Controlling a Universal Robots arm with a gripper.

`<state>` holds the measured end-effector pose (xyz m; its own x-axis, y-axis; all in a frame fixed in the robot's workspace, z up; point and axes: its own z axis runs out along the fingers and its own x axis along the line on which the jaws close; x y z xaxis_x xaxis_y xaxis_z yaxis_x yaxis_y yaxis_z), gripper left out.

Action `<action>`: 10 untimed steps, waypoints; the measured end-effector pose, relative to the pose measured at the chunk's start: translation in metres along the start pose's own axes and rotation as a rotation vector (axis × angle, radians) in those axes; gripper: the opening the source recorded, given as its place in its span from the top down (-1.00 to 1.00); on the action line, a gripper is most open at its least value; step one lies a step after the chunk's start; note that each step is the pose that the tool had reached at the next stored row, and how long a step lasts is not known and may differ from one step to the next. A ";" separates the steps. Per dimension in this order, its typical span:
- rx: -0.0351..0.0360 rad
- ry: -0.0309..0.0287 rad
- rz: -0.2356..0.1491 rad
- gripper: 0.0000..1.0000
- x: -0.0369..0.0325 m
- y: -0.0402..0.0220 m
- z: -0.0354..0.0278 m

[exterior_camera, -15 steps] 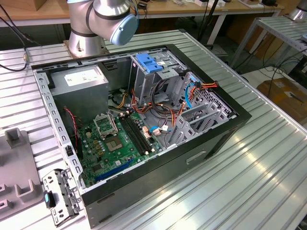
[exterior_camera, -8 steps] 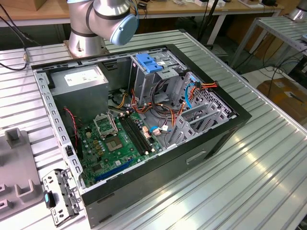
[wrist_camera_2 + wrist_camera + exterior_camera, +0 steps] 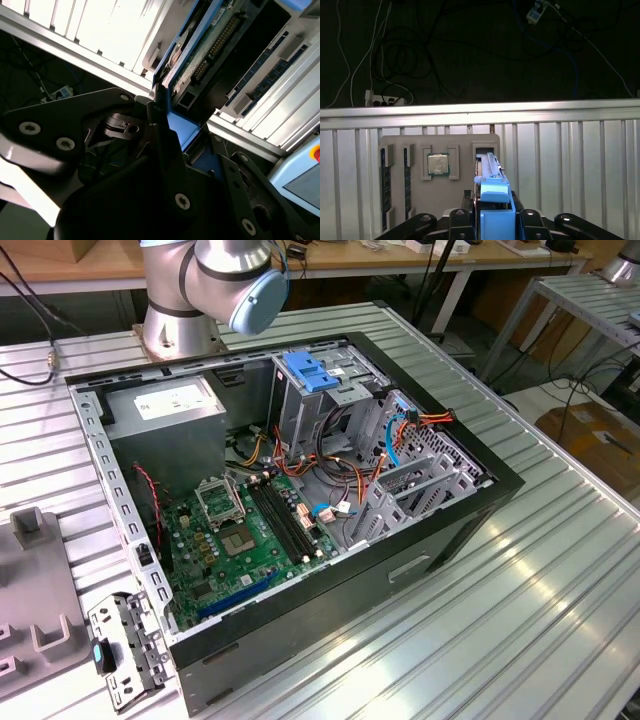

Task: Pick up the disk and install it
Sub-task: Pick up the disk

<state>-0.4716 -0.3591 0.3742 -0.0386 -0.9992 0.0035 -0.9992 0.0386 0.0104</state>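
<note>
The open computer case (image 3: 400,570) sits mid-table, with the grey parts tray (image 3: 40,610) on the exterior view's left of it. In the first wrist view the disk (image 3: 494,197) is held on edge in the air above a tray slot beside the CPU (image 3: 438,164), with my gripper (image 3: 495,216) clamped across its blue rails. I judge it dense, rigid and shock-sensitive. The rails are the safe hold, not the bare circuit board (image 3: 207,52). Its lower edge is not seated.

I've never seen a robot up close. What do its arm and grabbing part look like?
The arm is made of thick, rounded silver-grey metal segments, with a pale blue cap on one joint and a round silver base. In both wrist views the jaws are matte black angular links. The second wrist view shows round silver screw heads fastening them.
</note>
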 end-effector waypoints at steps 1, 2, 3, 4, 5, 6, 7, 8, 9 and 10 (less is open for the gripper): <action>0.0001 -0.0001 0.000 0.26 0.0000 0.0000 -0.0012; 0.0001 0.0002 0.000 0.26 0.0000 0.0001 -0.0023; 0.0002 0.0003 0.000 0.26 0.0000 0.0001 -0.0031; 0.0002 0.0005 0.000 0.26 0.0000 0.0001 -0.0042; 0.0001 0.0006 0.000 0.26 0.0000 0.0001 -0.0050; 0.0000 0.0008 0.000 0.26 0.0000 0.0001 -0.0064; 0.0001 0.0007 0.000 0.26 0.0000 0.0001 -0.0071; 0.0002 0.0007 0.000 0.26 0.0000 0.0002 -0.0076; 0.0003 0.0006 0.000 0.26 0.0000 0.0001 -0.0078; 0.0004 0.0006 0.000 0.26 0.0000 0.0001 -0.0078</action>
<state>-0.4717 -0.3591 0.3821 -0.0387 -0.9992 0.0041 -0.9992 0.0387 0.0100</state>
